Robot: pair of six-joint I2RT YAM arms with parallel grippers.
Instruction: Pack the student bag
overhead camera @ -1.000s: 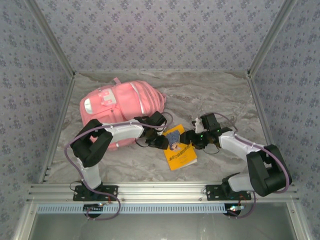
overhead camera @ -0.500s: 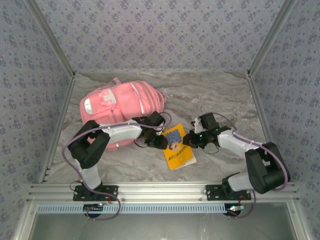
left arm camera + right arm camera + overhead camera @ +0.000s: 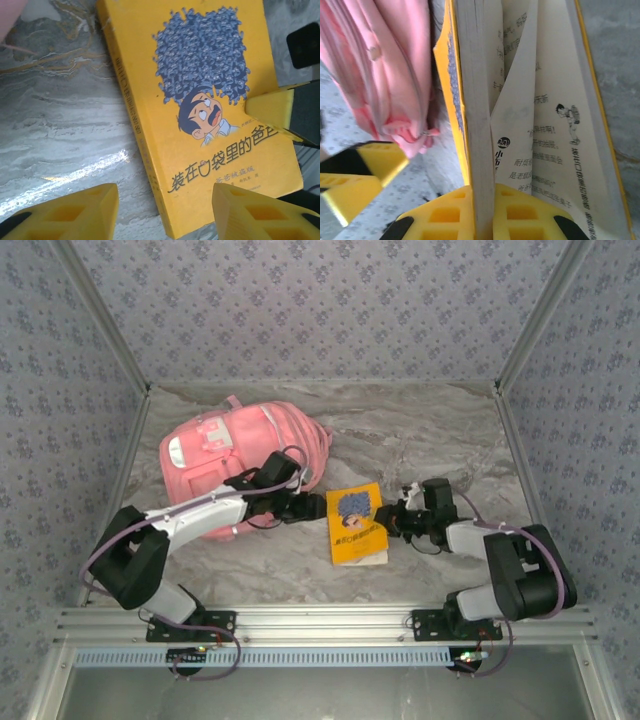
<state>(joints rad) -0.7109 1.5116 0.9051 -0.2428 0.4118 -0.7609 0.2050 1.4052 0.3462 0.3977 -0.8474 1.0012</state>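
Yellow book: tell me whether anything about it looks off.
Yes. The yellow book is not closed: in the right wrist view its pages fan apart. The right gripper is shut on only part of the page block, next to the front cover, so the rest splay loose and could crease.

The student bag (image 3: 232, 440) is a big pink fabric backpack lying flat on the grey marbled surface (image 3: 430, 435), in the left rear part and well back from the near edge. It sits at a slant, its front turned up, showing white-trimmed pockets, a pale patch at its left end and a white stripe across the middle. A pink loop sticks out at its far end. Whether it is zipped I cannot tell. In the right wrist view its fabric (image 3: 385, 65) hangs in soft, rumpled folds.
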